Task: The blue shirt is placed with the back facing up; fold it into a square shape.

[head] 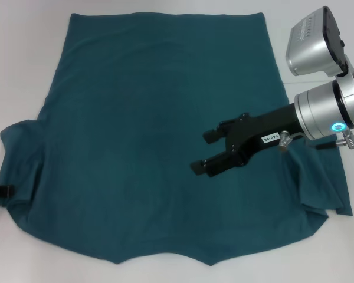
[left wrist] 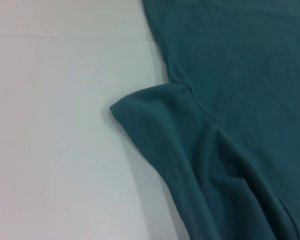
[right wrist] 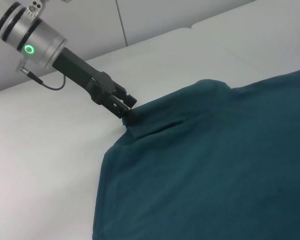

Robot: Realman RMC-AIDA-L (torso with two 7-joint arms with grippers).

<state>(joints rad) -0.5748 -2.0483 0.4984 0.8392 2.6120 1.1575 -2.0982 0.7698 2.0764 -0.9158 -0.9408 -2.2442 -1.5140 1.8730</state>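
Observation:
The blue shirt (head: 153, 130) lies spread flat on the white table, hem at the far side and collar edge near me. My right gripper (head: 205, 151) is open and empty, above the shirt's right middle, fingers pointing left. My left gripper (head: 1, 190) shows only as a black tip at the left sleeve (head: 20, 159). In the right wrist view the left gripper (right wrist: 129, 112) is pinched on the sleeve's edge, with the shirt (right wrist: 215, 165) slightly raised there. The left wrist view shows the sleeve (left wrist: 160, 125) and the shirt body (left wrist: 240, 75), but no fingers.
The white table (head: 23, 59) surrounds the shirt on the left and far sides. The right sleeve (head: 321, 183) lies crumpled under my right arm. The shirt's near edge (head: 165, 256) lies close to the table's front.

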